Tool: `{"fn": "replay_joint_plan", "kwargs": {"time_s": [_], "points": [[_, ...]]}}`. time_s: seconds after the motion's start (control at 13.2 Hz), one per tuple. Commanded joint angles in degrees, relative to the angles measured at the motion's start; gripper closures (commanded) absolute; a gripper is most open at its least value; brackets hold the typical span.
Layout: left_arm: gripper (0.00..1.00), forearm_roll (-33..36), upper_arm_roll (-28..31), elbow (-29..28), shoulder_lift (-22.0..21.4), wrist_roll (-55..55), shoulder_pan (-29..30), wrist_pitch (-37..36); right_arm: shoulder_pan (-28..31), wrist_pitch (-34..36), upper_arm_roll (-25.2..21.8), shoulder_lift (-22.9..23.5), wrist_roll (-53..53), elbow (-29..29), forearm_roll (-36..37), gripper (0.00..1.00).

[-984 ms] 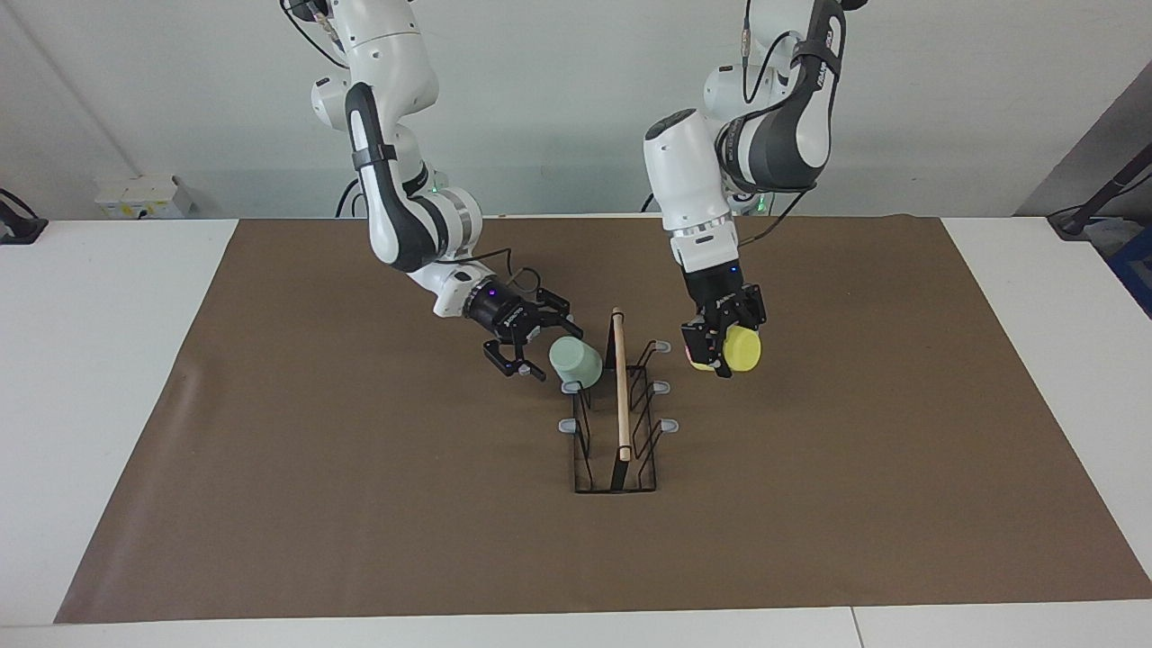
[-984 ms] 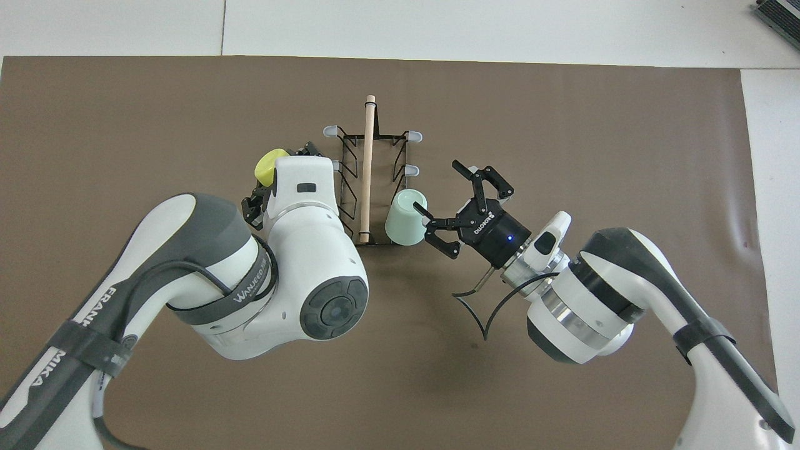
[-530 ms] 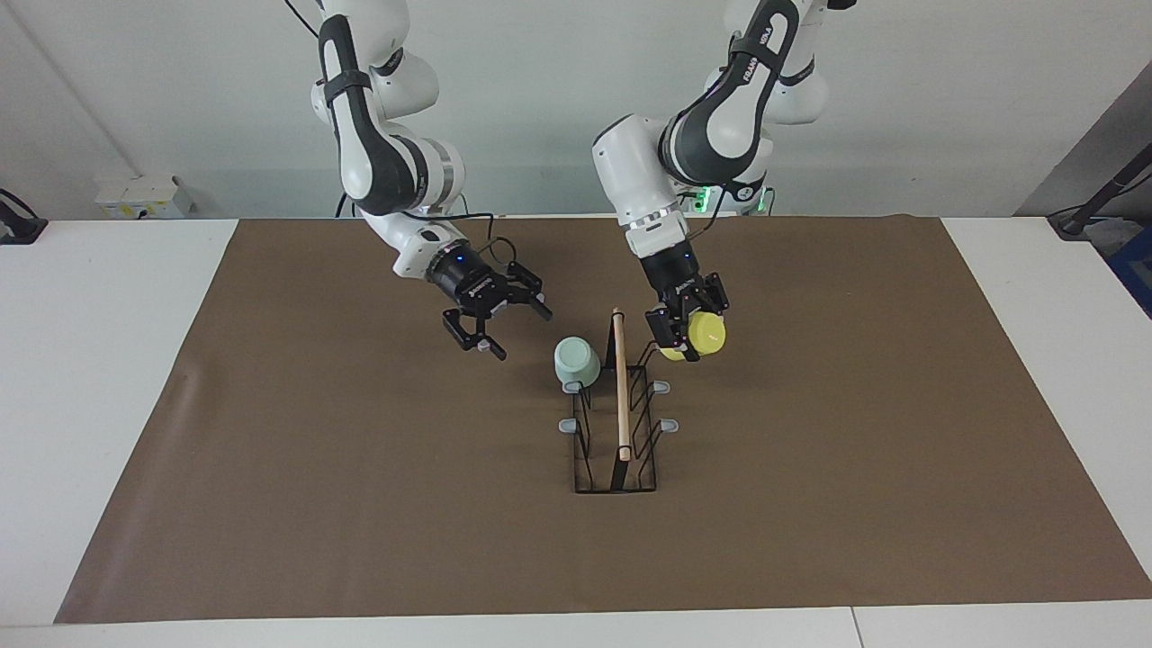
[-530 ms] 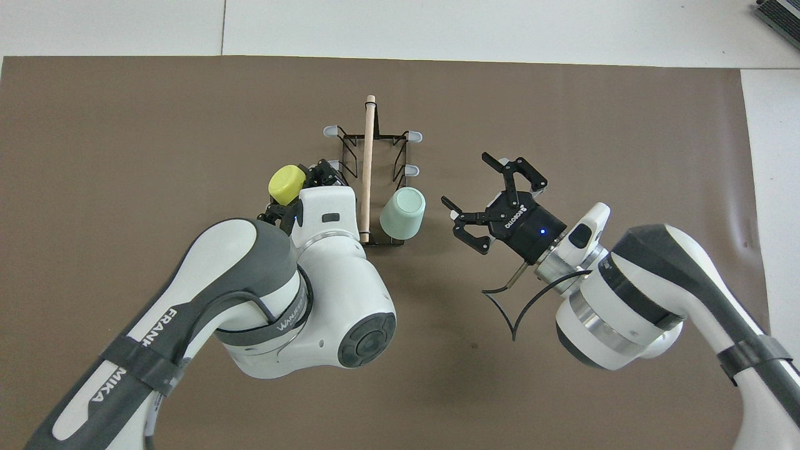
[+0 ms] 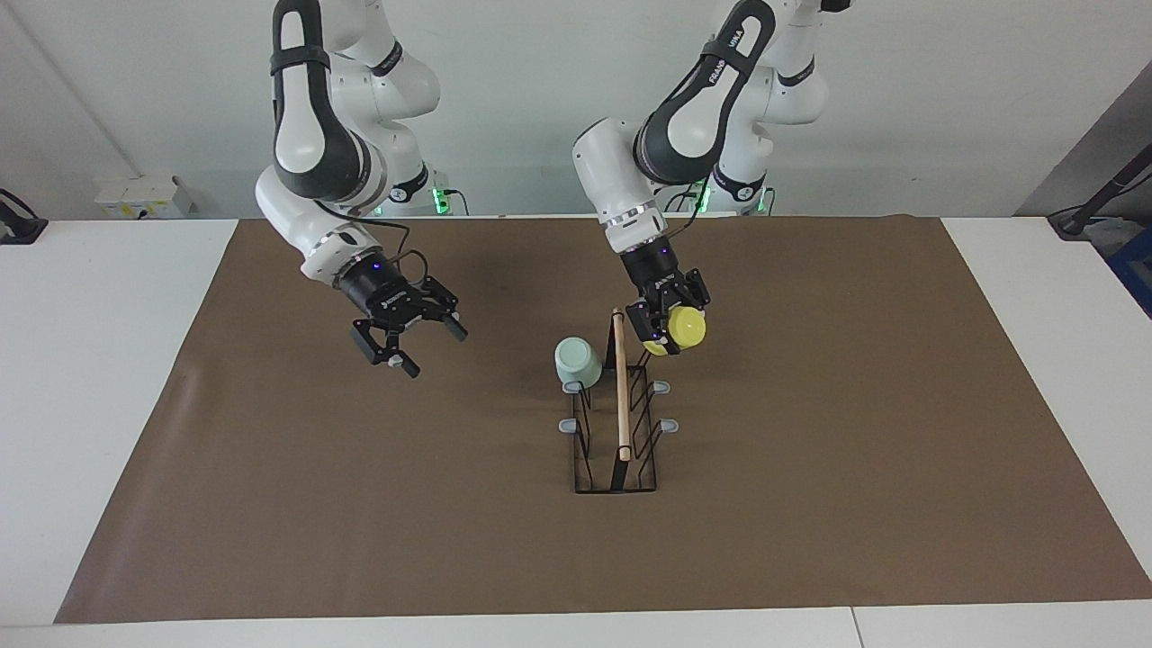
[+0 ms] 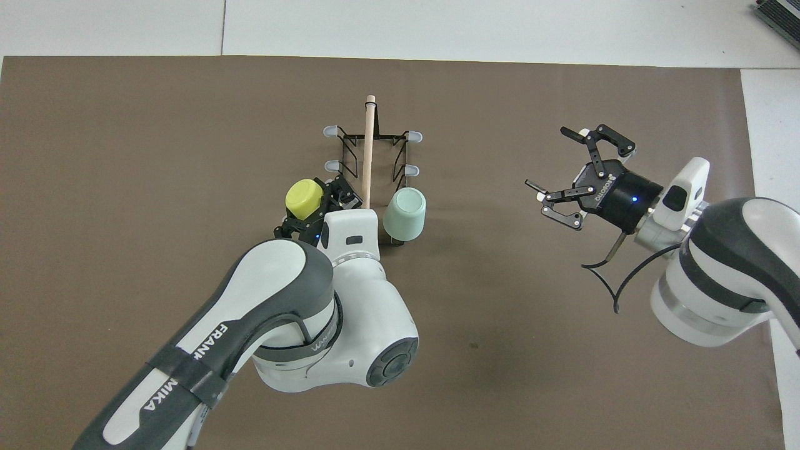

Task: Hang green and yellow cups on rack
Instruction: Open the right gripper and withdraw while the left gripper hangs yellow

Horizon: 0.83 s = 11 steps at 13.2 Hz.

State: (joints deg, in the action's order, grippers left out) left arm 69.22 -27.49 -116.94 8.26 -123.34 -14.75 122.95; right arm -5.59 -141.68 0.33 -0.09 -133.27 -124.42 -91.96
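**On the rack, one cup hung and the second closing in**

On the rack (image 5: 615,423), at the prong nearest the robots on the right arm's side, the green cup (image 5: 577,361) sat upside down and hung free of any tool. A second earlier the right tool (image 5: 407,332) had been just beside that cup; now it had drawn well away toward the right arm's end of the table (image 5: 360,504), its fingers spread wide and empty over bare brown cover. That retreat suggested the green half of the job was finished.

The yellow cup (image 5: 684,329) was clamped in the left tool (image 5: 667,324), held in the air over the rack's end nearest the robots, on the left arm's side of the wooden rod (image 5: 620,387). Over the last second it had moved in from beside the rack to right against it. In the overhead view the yellow cup (image 6: 304,199) lay close to the rod, with the left tool (image 6: 315,209) partly hidden by its own arm.

The other prongs in view were bare. My judgement: only seating the yellow cup on a prong remained.
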Motion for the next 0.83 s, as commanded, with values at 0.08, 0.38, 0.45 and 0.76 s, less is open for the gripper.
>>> {"fn": "replay_joint_plan", "kwargs": {"time_s": [0.08,0.38,0.45,0.76], "points": [[1.00,3.63,0.07,-0.13,1.84,-4.97,-1.07,-1.75,6.64,5.61,0.46,-0.18,10.81,4.34,20.44,0.00],[1.00,3.99,-0.46,0.75,3.86,-7.44,-1.42,-1.49,8.23,11.76,0.37,-0.35,25.57,8.92,43.92,0.00],[1.00,3.99,-0.46,2.32,4.65,-7.44,-1.16,-0.62,8.32,13.78,0.28,-0.35,28.65,10.50,49.02,0.00],[0.23,3.29,-0.81,3.65,5.45,-7.44,-0.81,0.10,8.32,18.10,0.28,-0.53,42.72,14.37,66.61,0.00]]}}
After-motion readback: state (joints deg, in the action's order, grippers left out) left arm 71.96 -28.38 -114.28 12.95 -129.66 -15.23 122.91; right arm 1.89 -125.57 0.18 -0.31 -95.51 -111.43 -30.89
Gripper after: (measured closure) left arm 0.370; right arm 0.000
